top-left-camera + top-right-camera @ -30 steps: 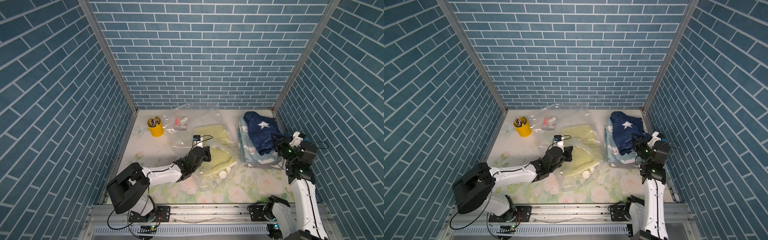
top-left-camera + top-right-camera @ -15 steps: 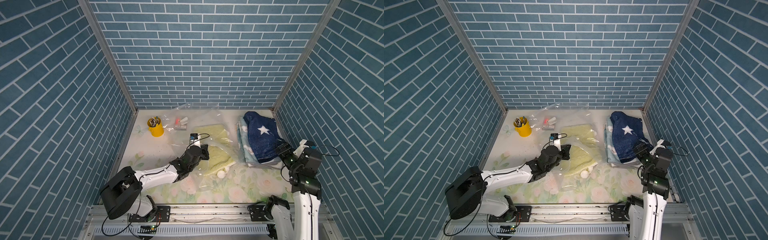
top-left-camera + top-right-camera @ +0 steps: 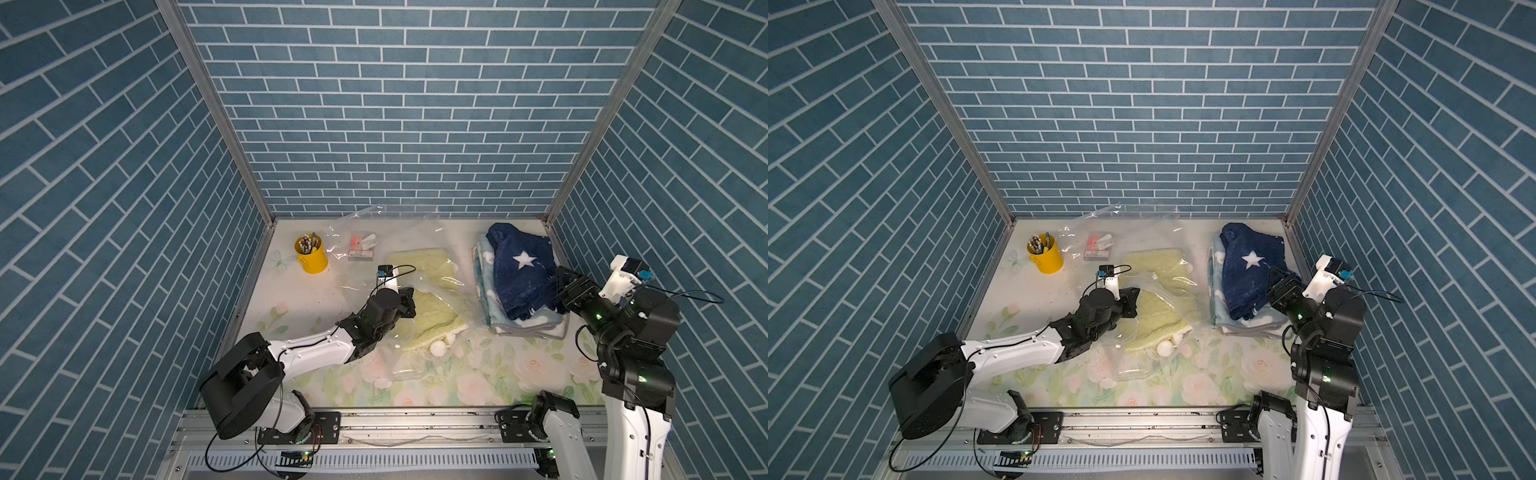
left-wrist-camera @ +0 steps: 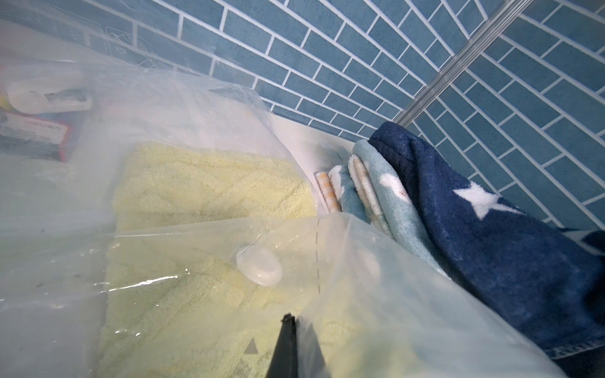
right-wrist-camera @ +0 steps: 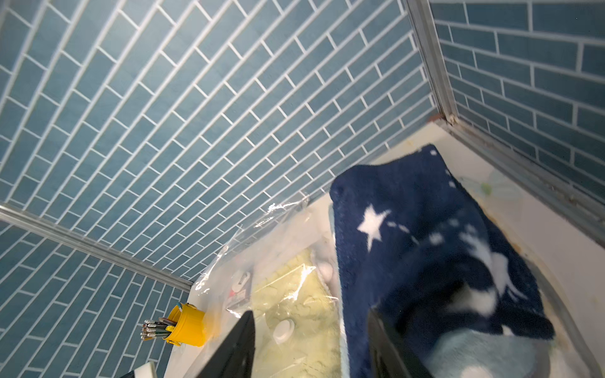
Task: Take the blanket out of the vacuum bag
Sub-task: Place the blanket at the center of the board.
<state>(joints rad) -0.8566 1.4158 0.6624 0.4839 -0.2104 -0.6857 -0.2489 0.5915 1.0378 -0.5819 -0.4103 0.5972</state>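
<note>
A floral worktop (image 3: 291, 303) is enclosed on three sides by blue brick-patterned walls (image 3: 395, 124). A yellow cup (image 3: 312, 261) of pens is stood near the back left corner. The vacuum bag (image 3: 419, 237) is laid mid-worktop, its long axis run from the back wall toward the front rail (which end is the mouth cannot be told). A pale yellow blanket (image 3: 424, 266) is seen inside it. The left fingers (image 4: 284, 347) are clenched on the bag's film. The right fingers (image 5: 239, 347) are held apart, empty, beside a navy star blanket (image 3: 519, 286).
</note>
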